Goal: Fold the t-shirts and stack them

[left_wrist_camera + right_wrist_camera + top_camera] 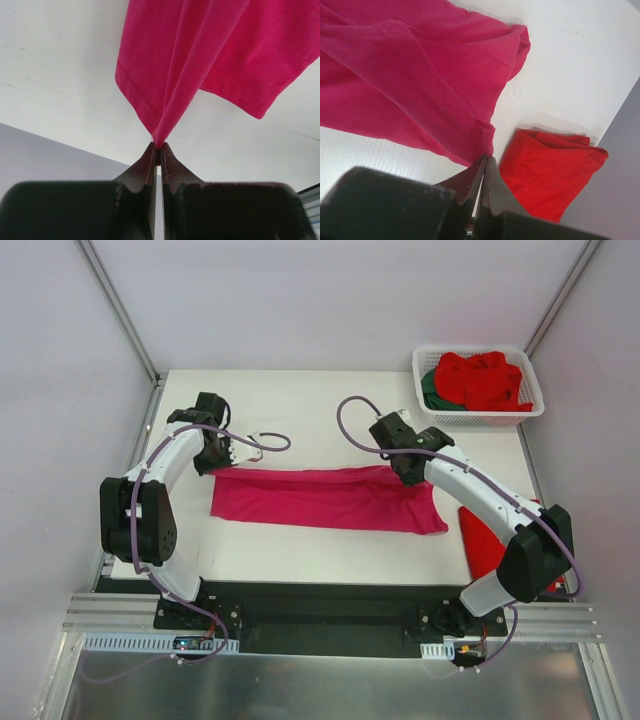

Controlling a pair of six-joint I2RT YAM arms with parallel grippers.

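Pink shirt pinched at both ends, lying across centre frame; both holds look thin.
Top view: left gripper and right gripper clamp its upper corners. Left wrist view: jaws closed on a mere tip of cloth; I expect a slip if I pull unevenly. Right wrist view: jaws closed on the hem; the red shirt at lower right sits close and could get dragged.

Pale grey walls, white table

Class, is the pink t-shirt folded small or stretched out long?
Stretched out: the pink t-shirt lies as one long band, pinched at two corners.
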